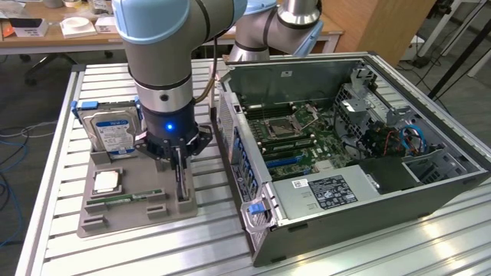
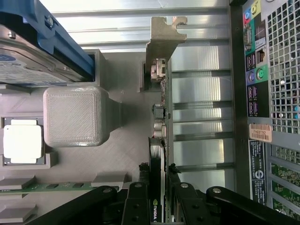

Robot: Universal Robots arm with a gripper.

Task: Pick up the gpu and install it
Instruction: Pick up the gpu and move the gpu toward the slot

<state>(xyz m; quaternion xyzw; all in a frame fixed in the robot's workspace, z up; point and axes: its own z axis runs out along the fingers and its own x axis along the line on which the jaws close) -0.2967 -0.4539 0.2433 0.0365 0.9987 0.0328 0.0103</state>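
Slatted metal desk [image 1: 123, 253] carries a grey tray [image 1: 134, 221] beside an open computer case [image 1: 337, 221]. The gpu [image 1: 181, 187] stands on edge along the tray side nearest the case, its silver bracket pointing away from the wrist camera. The gripper [image 1: 179, 169] hangs straight above it. In the wrist view its black fingers [image 2: 137, 201] are clamped on both faces of the card [image 2: 158, 154].
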